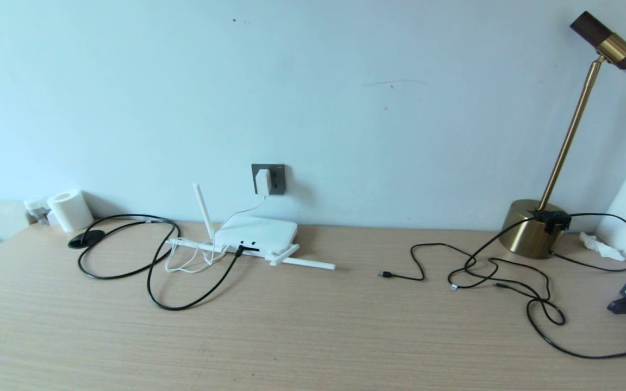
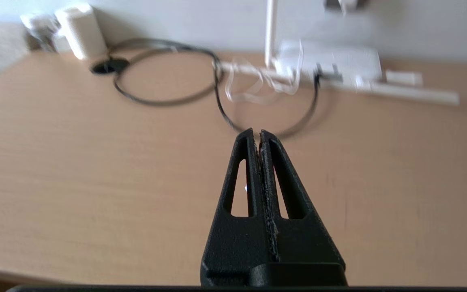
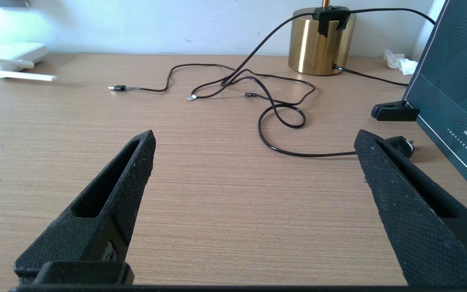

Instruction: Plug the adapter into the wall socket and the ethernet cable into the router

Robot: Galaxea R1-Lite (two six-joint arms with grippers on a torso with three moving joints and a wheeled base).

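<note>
The left gripper [image 2: 257, 136], clenched on nothing, hovers over the wooden desk [image 1: 313, 336]; the right gripper [image 3: 253, 140] gapes wide. The thick black ethernet cable [image 1: 193, 301] loops up into the flat white router [image 1: 256, 233], plug pointing wallward. The small white cube adapter [image 1: 262, 181] sits in the dark grey wall socket [image 1: 276, 179].

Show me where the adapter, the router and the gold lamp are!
adapter [image 1: 262, 181], head view, front face.
router [image 1: 256, 233], head view, top of the box.
gold lamp [image 1: 525, 231], head view, round base.
</note>
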